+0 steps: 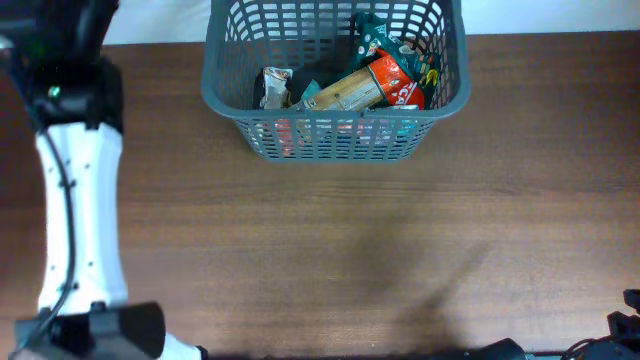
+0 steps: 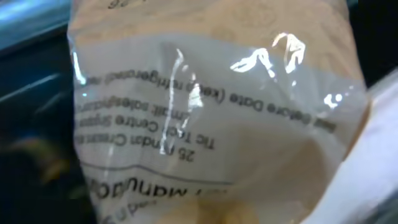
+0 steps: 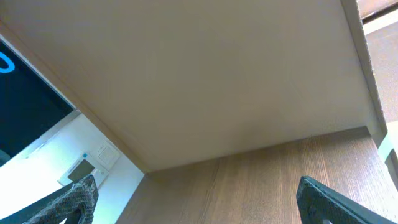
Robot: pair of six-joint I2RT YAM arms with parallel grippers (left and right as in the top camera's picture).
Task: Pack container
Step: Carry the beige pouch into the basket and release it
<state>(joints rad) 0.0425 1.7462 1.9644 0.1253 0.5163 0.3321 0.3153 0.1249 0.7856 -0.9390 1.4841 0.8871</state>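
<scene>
The container (image 1: 335, 140), a dark grey lattice basket, stands at the table's far edge. It holds several packets, among them a red and tan one (image 1: 375, 85) and a green one (image 1: 375, 35). My left arm (image 1: 78, 200) reaches to the far left corner, past the table's edge. The left wrist view is filled by a clear and beige packet with printed text (image 2: 211, 118), very close to the camera. It hides the left fingers. My right gripper (image 3: 199, 205) is open and empty well above the table, at the near right corner in the overhead view (image 1: 625, 325).
The brown wooden table (image 1: 380, 250) stretches between the basket and the near edge. In the right wrist view a beige panel (image 3: 205, 74) rises beyond the table. Dark blue surfaces (image 2: 37, 124) surround the packet in the left wrist view.
</scene>
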